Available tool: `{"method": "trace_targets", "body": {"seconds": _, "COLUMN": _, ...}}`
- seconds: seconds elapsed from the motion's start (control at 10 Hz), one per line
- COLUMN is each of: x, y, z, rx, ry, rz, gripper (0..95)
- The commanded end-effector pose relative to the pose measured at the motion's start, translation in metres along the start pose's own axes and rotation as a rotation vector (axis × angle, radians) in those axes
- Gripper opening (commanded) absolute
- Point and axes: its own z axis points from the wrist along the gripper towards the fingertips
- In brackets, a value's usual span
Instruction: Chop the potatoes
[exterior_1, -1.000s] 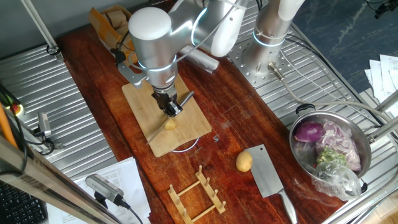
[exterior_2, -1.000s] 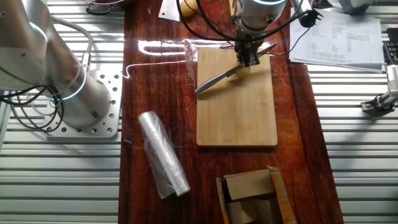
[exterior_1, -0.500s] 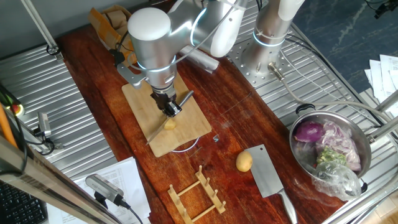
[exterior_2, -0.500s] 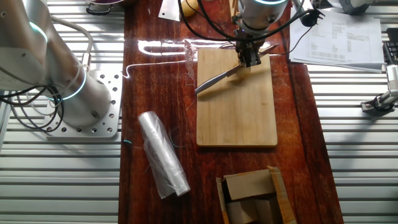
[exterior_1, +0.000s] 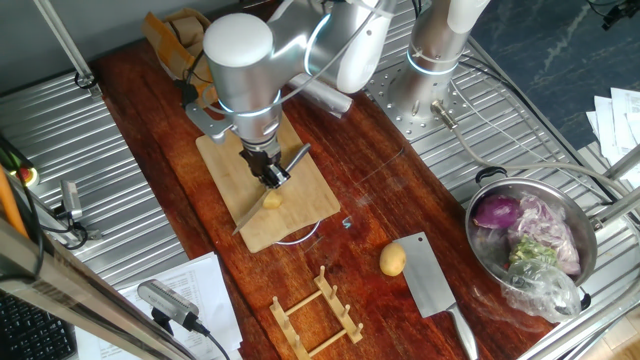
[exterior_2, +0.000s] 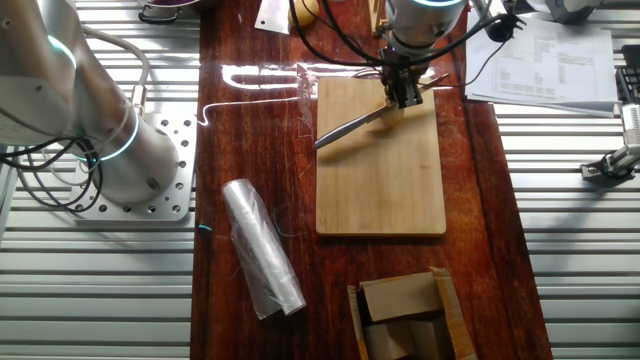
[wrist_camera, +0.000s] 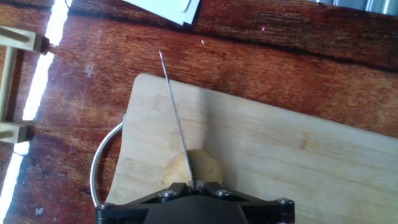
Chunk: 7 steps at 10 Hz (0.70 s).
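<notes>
From where I stand, the robot's hand (exterior_1: 271, 178) hangs low over the bamboo cutting board (exterior_1: 305, 205), its two fingers clamped tight on the blade of a slim knife (exterior_1: 252, 212), near the handle. The handle juts up and away behind the fingers, while the blade slants down toward the board's near corner. In the hand view, the blade (wrist_camera: 176, 116) runs edge-on straight out from the fingers and sits across the top of a small potato (wrist_camera: 193, 168), which lies on the board (wrist_camera: 298, 162) right under the hand; whether the edge has bitten into it I cannot tell from here. From the one fixed view that same potato (exterior_1: 273, 200) shows as a small yellow lump on the board just below the fingers. In the other fixed view, the hand (exterior_2: 405, 95) sits at the far end of the board (exterior_2: 380, 170) with the knife (exterior_2: 345, 128) angling off toward the board's left edge. A second, whole potato (exterior_1: 392, 260) rests on the dark wooden counter (exterior_1: 390, 190), well apart from the board and just beside the blade of a broad cleaver (exterior_1: 432, 285). Farther right, a steel bowl (exterior_1: 482, 250) holds a purple onion (exterior_1: 496, 212) and some scraps. A small wooden rack (exterior_1: 318, 310) lies on the counter below the board.
</notes>
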Motion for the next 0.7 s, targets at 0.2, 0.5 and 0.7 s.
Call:
{"method": "trace_targets", "body": {"seconds": 0.2, "x": 0.0009, "y": -0.0006, "z": 0.0237, "rx": 0.002, "ry": 0.001, "rz": -0.002, "gripper": 0.0}}
{"method": "trace_targets", "body": {"seconds": 0.5, "x": 0.001, "y": -0.0006, "z": 0.0237, "rx": 0.002, "ry": 0.002, "rz": 0.0, "gripper": 0.0}}
{"method": "trace_targets", "body": {"seconds": 0.7, "x": -0.0004, "y": -0.0021, "z": 0.0277, "rx": 0.003, "ry": 0.004, "rz": -0.002, "gripper": 0.0}}
